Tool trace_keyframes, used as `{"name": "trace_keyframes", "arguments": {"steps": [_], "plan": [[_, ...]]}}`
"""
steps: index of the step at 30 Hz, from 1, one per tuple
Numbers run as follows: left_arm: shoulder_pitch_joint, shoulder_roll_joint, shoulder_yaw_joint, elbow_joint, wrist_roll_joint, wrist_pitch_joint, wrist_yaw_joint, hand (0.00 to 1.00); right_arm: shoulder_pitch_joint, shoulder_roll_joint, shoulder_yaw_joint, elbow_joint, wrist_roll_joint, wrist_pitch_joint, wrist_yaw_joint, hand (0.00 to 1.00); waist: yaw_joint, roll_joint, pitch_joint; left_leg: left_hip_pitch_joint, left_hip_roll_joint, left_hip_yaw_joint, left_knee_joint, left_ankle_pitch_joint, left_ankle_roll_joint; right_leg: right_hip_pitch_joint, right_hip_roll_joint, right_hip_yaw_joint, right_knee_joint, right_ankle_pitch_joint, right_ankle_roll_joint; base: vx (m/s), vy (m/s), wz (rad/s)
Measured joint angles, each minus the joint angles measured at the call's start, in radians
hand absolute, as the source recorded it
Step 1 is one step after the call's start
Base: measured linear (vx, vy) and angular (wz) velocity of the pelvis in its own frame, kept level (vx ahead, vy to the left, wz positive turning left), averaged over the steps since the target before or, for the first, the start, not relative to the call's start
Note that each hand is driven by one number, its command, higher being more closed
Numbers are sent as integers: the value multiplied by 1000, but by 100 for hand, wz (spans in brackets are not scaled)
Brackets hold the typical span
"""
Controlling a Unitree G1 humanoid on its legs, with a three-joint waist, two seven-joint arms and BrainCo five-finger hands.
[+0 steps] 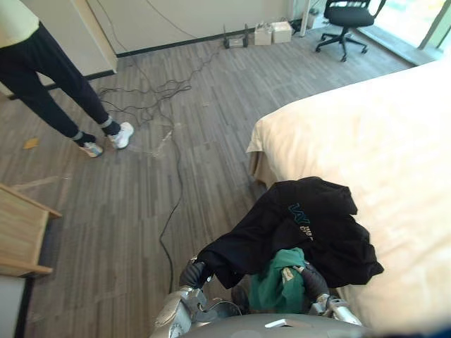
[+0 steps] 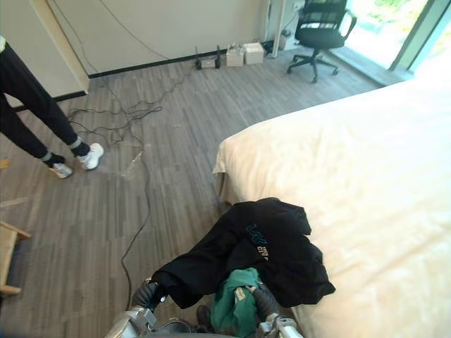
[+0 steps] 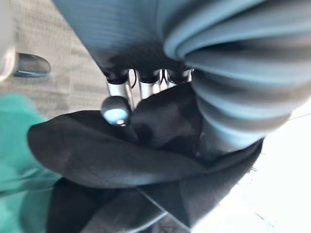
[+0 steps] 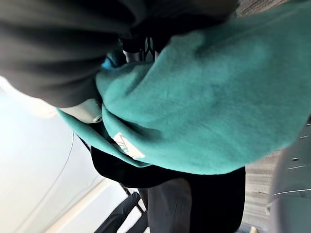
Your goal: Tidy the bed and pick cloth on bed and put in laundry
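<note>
A black garment (image 1: 303,225) hangs from my left hand, its other end still lying on the edge of the bed (image 1: 380,141). A green garment (image 1: 282,282) is bunched beneath it, between my arms. My left hand (image 1: 192,273) grips the black garment's left end. In the left wrist view its fingers (image 3: 116,87) run into the black cloth (image 3: 121,155) and the thumb presses on it. My right hand (image 1: 315,280) grips the green bundle. The right wrist view has green cloth (image 4: 218,97) draped over it, with black cloth (image 4: 48,48) beyond.
The bed has a smooth cream cover and takes up the right side. A person (image 1: 49,77) stands at the far left on the carpeted floor. Loose cables (image 1: 141,98) trail across the floor. An office chair (image 1: 345,21) and small boxes (image 1: 271,32) stand by the far wall. Wooden furniture (image 1: 17,232) is at near left.
</note>
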Motion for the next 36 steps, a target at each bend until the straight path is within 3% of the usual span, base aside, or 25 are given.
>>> {"name": "trace_keyframes", "arguments": {"steps": [1,2,3,4,5,7,9,11,12,15,23,28,29,36], "plan": [[-4,7,-8,-18,0,-1,1,100,14,-5,6,-6,0,1,0,100,-5,1,-1,2,3,-53,-1,8,14,-42,5,75,86,33,-80,115,36,92],[-4,14,-13,-26,0,-4,3,100,17,-5,8,-10,2,1,0,100,-12,10,-8,-1,11,-91,3,10,20,-73,35,147,96,6,-46,136,-19,126],[-16,22,-29,-28,0,-6,5,100,19,-3,11,-21,9,-1,-2,100,-29,1,-8,-13,19,-149,4,18,26,-92,100,234,56,-30,14,131,-62,134],[-25,33,-45,-27,1,-6,6,100,25,0,16,-25,22,-9,-3,100,-38,1,-7,-21,23,-180,4,24,26,-108,132,287,26,-46,29,131,-82,147],[-30,45,-57,-27,0,-6,13,100,32,-2,28,-28,28,-25,-3,100,-36,-15,-7,-19,23,-213,1,32,22,-121,169,350,-18,-48,31,127,-74,114],[-27,51,-71,-28,-2,-7,25,100,44,0,38,-28,42,-36,-4,100,-22,-33,-10,-14,14,-239,-1,36,8,-137,182,395,-87,-37,46,124,-75,62],[4,57,-85,-32,-2,-6,44,100,41,0,44,-30,73,-37,-20,100,-13,-54,-21,-4,-18,-241,-5,29,-4,-160,159,418,-166,39,59,118,-108,14],[21,51,-87,-39,-3,-6,48,100,38,-7,35,-33,101,-36,-32,100,-11,-42,-31,0,-17,-227,-7,20,-16,-149,159,428,-200,27,73,102,-125,-20],[26,47,-87,-51,-3,-6,48,100,34,-8,30,-38,108,-36,-35,100,-9,-22,-26,0,-9,-219,-11,19,-22,-150,169,434,-219,30,74,70,-105,-31],[29,45,-86,-59,-2,-6,44,100,39,-5,20,-37,118,-31,-37,100,-18,-9,-29,20,8,-206,-27,26,-33,-127,192,441,-250,36,72,87,-114,-17],[40,45,-87,-59,-6,2,44,100,40,-3,-5,-67,116,-28,-41,100,-20,-45,-41,72,24,-196,-59,19,-55,-81,218,446,-300,48,75,110,-72,-5],[48,61,-84,-59,-51,2,44,100,40,8,-7,-73,116,-34,-66,100,-19,-40,-41,95,33,-194,-54,5,-77,-50,226,447,-319,78,80,56,20,0],[84,59,-117,-63,-52,14,43,100,77,5,12,-116,116,-16,-66,100,-27,-14,-67,104,18,-194,-122,47,-63,-52,226,458,-345,50,66,0,0,0],[97,58,-127,-62,-51,-5,44,100,79,3,26,-99,116,-18,-76,100,-27,-14,-67,104,19,-191,-124,47,-63,-50,229,461,-357,52,65,0,0,0]]}}
